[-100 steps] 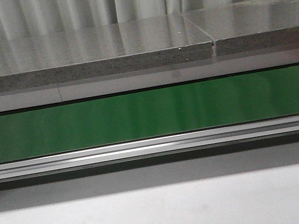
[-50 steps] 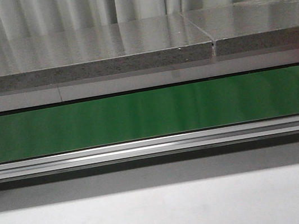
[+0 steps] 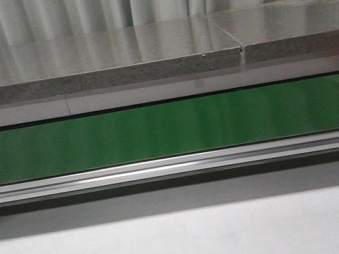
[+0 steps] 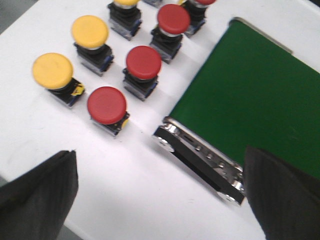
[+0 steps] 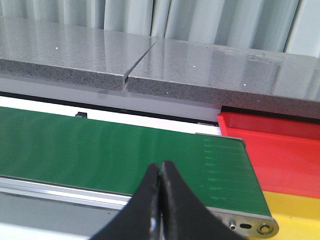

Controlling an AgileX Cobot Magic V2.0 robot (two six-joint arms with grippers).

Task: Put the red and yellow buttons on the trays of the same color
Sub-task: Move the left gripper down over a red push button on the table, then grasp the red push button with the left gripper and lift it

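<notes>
red button (image 4: pixel 106 105) | beyond spread, empty left fingers (image 4: pixel 37 187) | right fingers (image 5: pixel 172 195) pressed together, empty

No readable writing anywhere in these views.

Standing here, I can find no letters, numbers, brand marks or signs on the green conveyor belt (image 3: pixel 170 128), on the grey stone slab (image 3: pixel 94 61) behind it, or on the red tray (image 5: pixel 280 150). The caps of the red buttons (image 4: pixel 106 105) and yellow buttons (image 4: pixel 52 70) are plain. One yellow button's base shows a small black-and-yellow patch (image 4: pixel 76 90), perhaps a label, but the wrist view is too blurred to read it.
</notes>
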